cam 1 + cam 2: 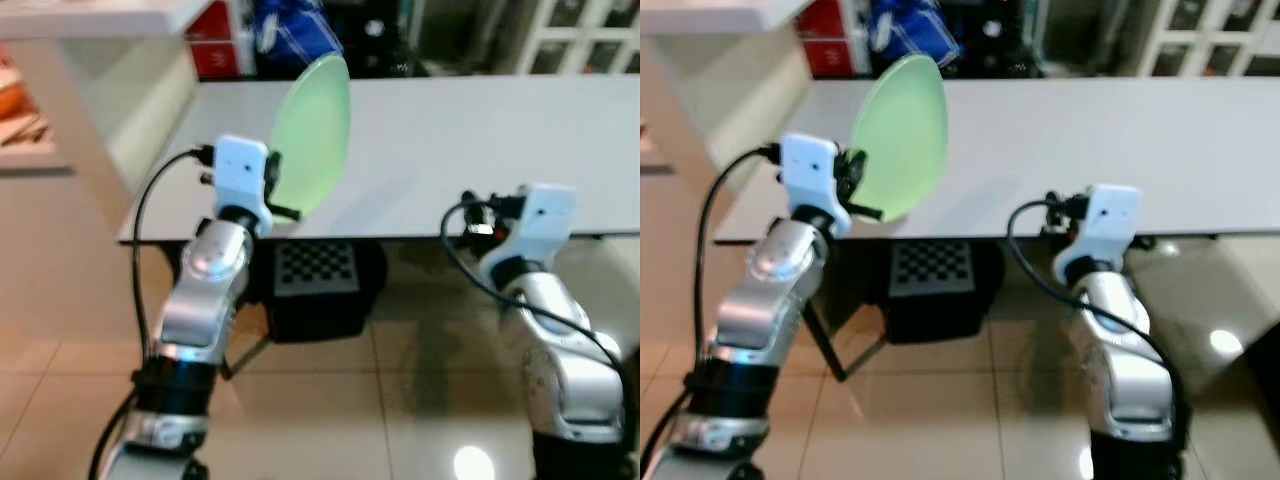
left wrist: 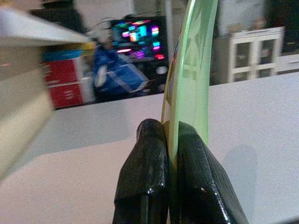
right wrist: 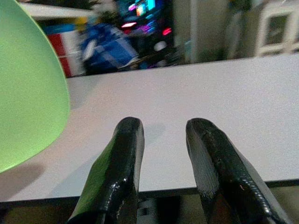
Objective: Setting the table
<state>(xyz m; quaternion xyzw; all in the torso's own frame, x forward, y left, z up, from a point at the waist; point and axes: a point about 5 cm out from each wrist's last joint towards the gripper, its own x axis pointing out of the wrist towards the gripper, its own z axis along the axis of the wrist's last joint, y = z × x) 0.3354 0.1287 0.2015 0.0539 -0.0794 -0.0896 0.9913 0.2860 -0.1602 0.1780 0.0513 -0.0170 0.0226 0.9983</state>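
The left gripper (image 2: 170,163) pinches the rim of a light green plate (image 1: 312,132), held on edge above the near left edge of the white table (image 1: 480,140), upper centre of the frame. The right gripper (image 3: 163,140), fingers apart and holding nothing, hovers at the near edge, lower right. Bare tabletop stretches rightward and back.

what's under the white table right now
Under the white table sits a dark object with a checkerboard panel on the tiled floor. The tabletop covers whatever lies farther back.
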